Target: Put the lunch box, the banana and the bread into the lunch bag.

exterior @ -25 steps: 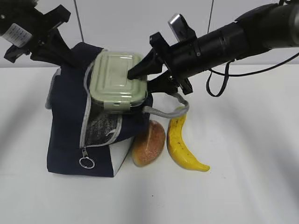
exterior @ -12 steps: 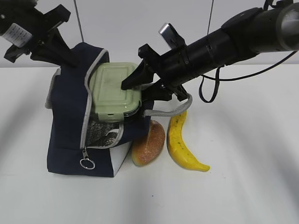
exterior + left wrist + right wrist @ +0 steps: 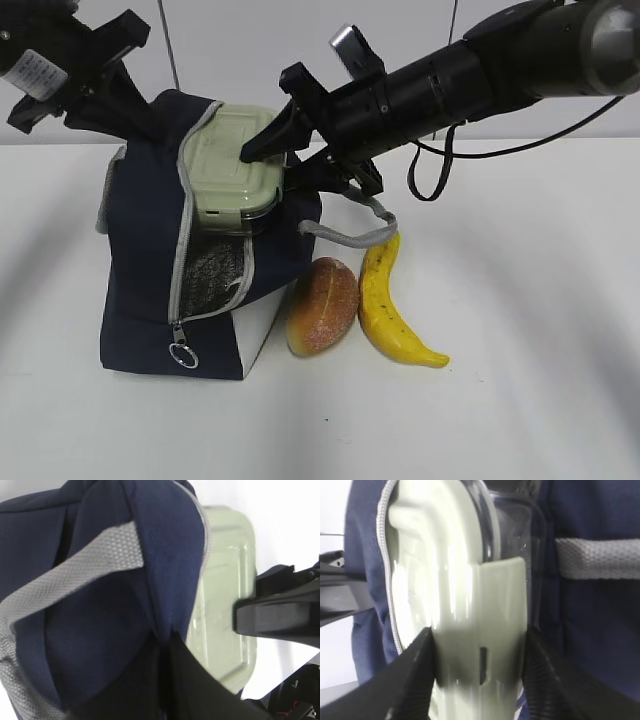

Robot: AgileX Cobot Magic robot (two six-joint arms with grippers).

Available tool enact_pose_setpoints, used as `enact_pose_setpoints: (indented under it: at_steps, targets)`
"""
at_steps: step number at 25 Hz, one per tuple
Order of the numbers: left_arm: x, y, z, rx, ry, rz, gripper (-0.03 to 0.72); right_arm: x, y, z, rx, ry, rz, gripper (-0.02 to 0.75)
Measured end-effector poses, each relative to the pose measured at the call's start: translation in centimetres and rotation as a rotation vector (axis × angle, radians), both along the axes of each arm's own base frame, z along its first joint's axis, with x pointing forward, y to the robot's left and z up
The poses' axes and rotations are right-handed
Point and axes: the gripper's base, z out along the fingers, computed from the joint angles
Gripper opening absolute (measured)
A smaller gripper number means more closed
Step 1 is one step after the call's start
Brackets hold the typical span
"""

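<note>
The navy lunch bag [image 3: 145,270] stands at the left with its zipper flap open. My right gripper [image 3: 268,158] is shut on the sage-green lunch box [image 3: 228,170] and holds it partly inside the bag's opening; its fingers [image 3: 412,680] clamp the box's clip side [image 3: 480,645]. My left gripper [image 3: 135,118] is shut on the bag's top flap [image 3: 125,595] and holds it up. The bread [image 3: 322,305] lies on the table against the bag's right side. The banana [image 3: 390,310] lies just right of the bread.
A grey strap handle [image 3: 350,232] hangs from the bag over the banana's top end. The ring zipper pull [image 3: 183,355] hangs at the bag's lower front. The white table [image 3: 520,330] stretches right and to the front.
My right gripper has moved left with the lunch box, pushing it deeper into the bag's opening. The left gripper has kept the flap held up.
</note>
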Motion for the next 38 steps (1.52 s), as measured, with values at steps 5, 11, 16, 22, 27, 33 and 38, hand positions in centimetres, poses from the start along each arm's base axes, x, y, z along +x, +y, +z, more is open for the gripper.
enact_pose_setpoints:
  at_steps: [5, 11, 16, 22, 27, 33, 38]
  targets:
    - [0.0, 0.0, 0.0, 0.004, -0.004, 0.002, -0.003, 0.7, 0.5, -0.2, 0.004, 0.012, 0.002, 0.359]
    - [0.0, 0.1, 0.0, 0.008, -0.001, -0.001, -0.003, 0.9, 3.0, -2.8, 0.000, 0.080, 0.041, 0.359]
    - [0.0, 0.1, -0.1, 0.010, 0.001, -0.004, -0.003, 1.1, 3.8, -5.4, -0.020, 0.127, 0.046, 0.359]
    - [-0.1, 0.0, 0.0, 0.007, 0.002, -0.007, -0.003, 1.8, 4.0, -8.8, -0.059, 0.173, 0.022, 0.359]
    - [-0.1, 0.0, 0.0, 0.007, 0.002, -0.007, -0.003, 2.0, 4.1, -9.1, -0.074, 0.162, 0.000, 0.359]
    - [-0.1, 0.0, 0.0, 0.007, 0.002, -0.007, -0.003, 2.1, 3.9, -9.2, -0.119, 0.133, 0.005, 0.360]
    - [-0.1, 0.0, 0.0, 0.008, 0.004, -0.010, -0.003, 2.1, 3.9, -9.4, -0.146, 0.122, 0.017, 0.376]
